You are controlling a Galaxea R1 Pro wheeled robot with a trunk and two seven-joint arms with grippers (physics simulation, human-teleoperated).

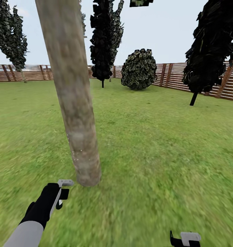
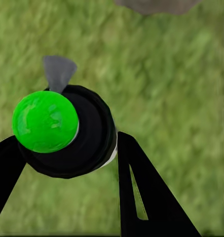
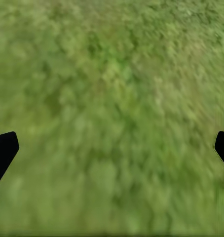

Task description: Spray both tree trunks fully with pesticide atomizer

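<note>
Between my left gripper's two black fingers I see a black round-bodied sprayer with a bright green cap and grey nozzle, clamped at its sides; by its place in the grasp this is the pesticide atomizer, though I see only a thin edge of white and no red on it. From the head camera, the left gripper hangs low, just beside the foot of the smooth mottled grey-tan tree trunk, with faint white specks on the bark. My right gripper is spread wide, empty, over grass; its grey tip shows low in the head view. Beyond the blotchy green lawn stand dark narrow trees, a round bush and the brown slatted fence.
</note>
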